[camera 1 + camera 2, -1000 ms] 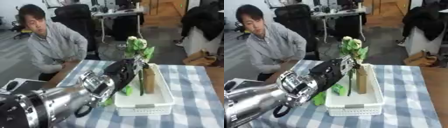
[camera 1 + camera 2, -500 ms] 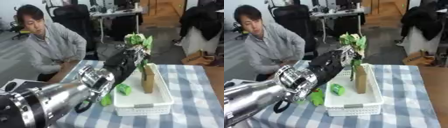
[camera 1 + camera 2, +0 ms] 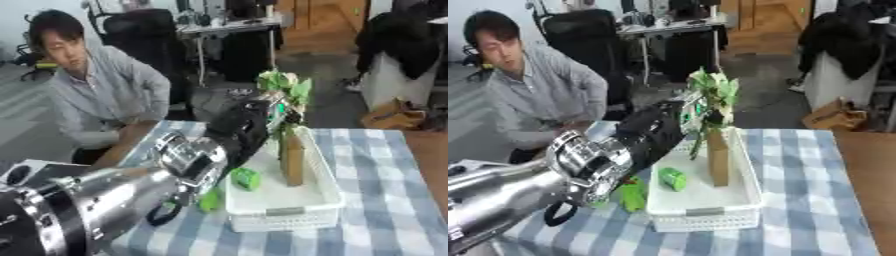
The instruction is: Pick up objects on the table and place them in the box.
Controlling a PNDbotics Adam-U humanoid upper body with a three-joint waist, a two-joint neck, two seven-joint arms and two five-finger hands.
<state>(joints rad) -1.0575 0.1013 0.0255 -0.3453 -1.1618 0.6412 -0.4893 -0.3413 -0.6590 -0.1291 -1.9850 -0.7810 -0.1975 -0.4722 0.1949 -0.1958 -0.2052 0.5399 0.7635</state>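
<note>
Left hand (image 3: 661,131) curled round leafy plant (image 3: 713,91) above box (image 3: 741,200)

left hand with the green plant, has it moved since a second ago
Hardly. The left hand holding the green plant is about where it was, judged against the white box; the leaves still sit about as high above it.

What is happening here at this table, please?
The robot's left hand reaches over the white box on the checked table, holding a green leafy plant above the box's far end. A brown upright block and a small green thing are already inside the box. Another green thing lies on the cloth beside the box. The right hand is not visible.
</note>
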